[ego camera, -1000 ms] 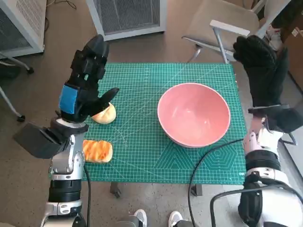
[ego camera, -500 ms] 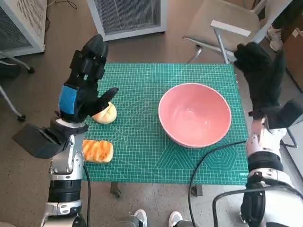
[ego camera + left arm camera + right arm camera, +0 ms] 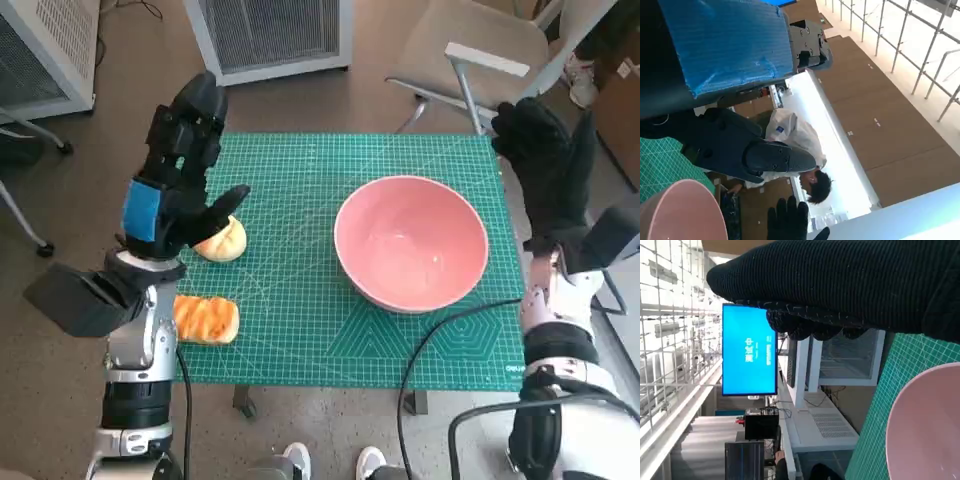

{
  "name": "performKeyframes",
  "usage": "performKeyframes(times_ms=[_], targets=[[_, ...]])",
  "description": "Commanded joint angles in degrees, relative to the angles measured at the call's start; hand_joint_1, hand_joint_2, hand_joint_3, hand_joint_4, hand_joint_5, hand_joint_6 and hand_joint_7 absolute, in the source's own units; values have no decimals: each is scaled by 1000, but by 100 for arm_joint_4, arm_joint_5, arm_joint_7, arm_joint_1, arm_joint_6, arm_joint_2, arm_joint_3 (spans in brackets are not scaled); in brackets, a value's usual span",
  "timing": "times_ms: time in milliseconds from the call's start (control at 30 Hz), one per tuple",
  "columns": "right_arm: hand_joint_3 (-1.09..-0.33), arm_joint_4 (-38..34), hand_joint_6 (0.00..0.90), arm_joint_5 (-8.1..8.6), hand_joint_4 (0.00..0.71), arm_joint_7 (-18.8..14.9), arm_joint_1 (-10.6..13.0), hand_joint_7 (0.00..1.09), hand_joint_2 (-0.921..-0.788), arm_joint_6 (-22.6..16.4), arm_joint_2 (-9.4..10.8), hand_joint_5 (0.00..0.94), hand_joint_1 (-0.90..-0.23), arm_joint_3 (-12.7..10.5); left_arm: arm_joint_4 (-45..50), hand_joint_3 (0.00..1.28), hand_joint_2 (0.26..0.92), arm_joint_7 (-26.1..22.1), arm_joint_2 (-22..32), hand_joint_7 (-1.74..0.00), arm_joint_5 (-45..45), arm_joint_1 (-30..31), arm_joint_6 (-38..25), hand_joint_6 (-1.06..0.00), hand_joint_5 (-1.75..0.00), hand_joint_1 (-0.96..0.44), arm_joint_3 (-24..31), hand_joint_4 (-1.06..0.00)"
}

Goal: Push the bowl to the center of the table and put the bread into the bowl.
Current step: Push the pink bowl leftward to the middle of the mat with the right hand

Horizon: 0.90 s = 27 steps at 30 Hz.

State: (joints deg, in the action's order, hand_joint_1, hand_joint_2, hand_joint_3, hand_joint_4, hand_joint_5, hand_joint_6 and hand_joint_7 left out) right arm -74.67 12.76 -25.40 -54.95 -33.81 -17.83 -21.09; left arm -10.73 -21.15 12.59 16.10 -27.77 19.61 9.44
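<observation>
Head view is cutting off both forearms at the bottom edge, and a black cable (image 3: 425, 350) is looping from there over the table's near right edge. At the near left, a striped bread (image 3: 206, 318) is lying on the green mat (image 3: 300, 290), its left end hidden behind the left forearm. Just beyond it a round bun (image 3: 222, 240) is sitting on the mat, partly covered by the left hand (image 3: 178, 170); that hand is hanging above the mat's left edge with fingers spread and nothing in it. Its thumb is not touching the bun.

Right of the mat's middle, the bowl (image 3: 411, 242) is standing upright, pink, smooth and holding nothing; it is well apart from both breads. The right hand (image 3: 545, 170) is hovering just beyond the mat's far right corner, near the bowl's rim but apart from it, gloved fingers extended and loose, grasping nothing.

Farther back, a chair (image 3: 470, 55) is standing behind the table on the right and a grey vented unit (image 3: 270, 35) at the middle.

Left wrist view is showing only a slice of the bowl's rim, with a person (image 3: 795, 150) in a white top beyond, blurred. Right wrist view is showing the glove across the top, a slice of the bowl and a blue screen (image 3: 750, 350) far off.
</observation>
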Motion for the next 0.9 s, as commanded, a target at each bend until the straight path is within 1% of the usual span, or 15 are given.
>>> performKeyframes(times_ms=[33, 733, 800, 867, 900], targets=[[-705, -131, 176, -112, 105, 125, 237, 113, -921, 223, -8, 0, -550, -15, 112, 260, 920, 13, -5, -441, 40, 76, -52, 1, 0, -371, 28, -47], [-707, -113, 187, -208, 104, 130, 237, 89, -921, 244, 5, 0, -546, -102, 133, 262, 919, 14, -8, -441, 38, 83, -73, 1, 0, -371, 31, -47], [-700, -224, 196, -260, 108, 371, 488, 91, -921, 685, 67, 2, -542, -94, 251, 262, 919, 3, 19, -447, 82, 215, -127, 1, 0, -370, 62, -47], [-685, -263, 218, -287, 117, 480, 598, 97, -921, 885, 96, 5, -533, -92, 321, 263, 919, -1, 31, -462, 102, 282, -161, 1, 0, -369, 77, -46], [-682, -254, 221, -291, 119, 486, 600, 97, -921, 897, 97, 6, -532, -93, 332, 263, 919, 0, 31, -464, 103, 287, -170, 1, 0, -369, 77, -46]])
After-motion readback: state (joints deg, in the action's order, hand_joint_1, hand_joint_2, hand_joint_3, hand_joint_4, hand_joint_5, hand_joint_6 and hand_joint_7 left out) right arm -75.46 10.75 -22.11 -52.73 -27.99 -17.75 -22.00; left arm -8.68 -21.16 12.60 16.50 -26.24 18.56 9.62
